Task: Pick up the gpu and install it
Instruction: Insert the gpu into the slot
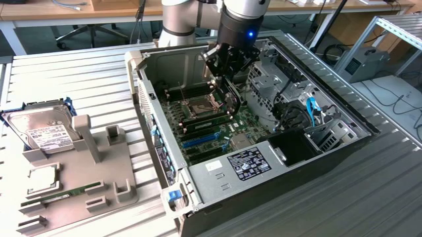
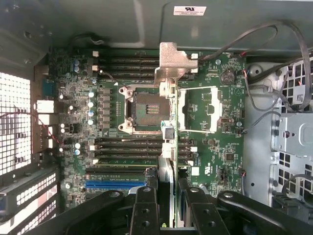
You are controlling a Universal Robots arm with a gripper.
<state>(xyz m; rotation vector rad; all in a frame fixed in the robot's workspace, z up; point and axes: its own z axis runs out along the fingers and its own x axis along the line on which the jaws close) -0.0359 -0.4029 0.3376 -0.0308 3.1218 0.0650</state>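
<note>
The claw (image 2: 167, 196) is clamped on the gpu (image 2: 167, 132), which juts edge-on from between its fingers over the motherboard (image 2: 215, 147) inside the open computer case (image 1: 197, 187).

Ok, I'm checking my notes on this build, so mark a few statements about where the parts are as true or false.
1. The hand holds the graphics card above the motherboard. True.
2. The hard drive sits inside the computer case. False: it rests on the grey holder outside the case.
3. The memory stick lies on the grey holder. True.
4. A side panel closes the case. False: its side is open and the motherboard shows.
</note>
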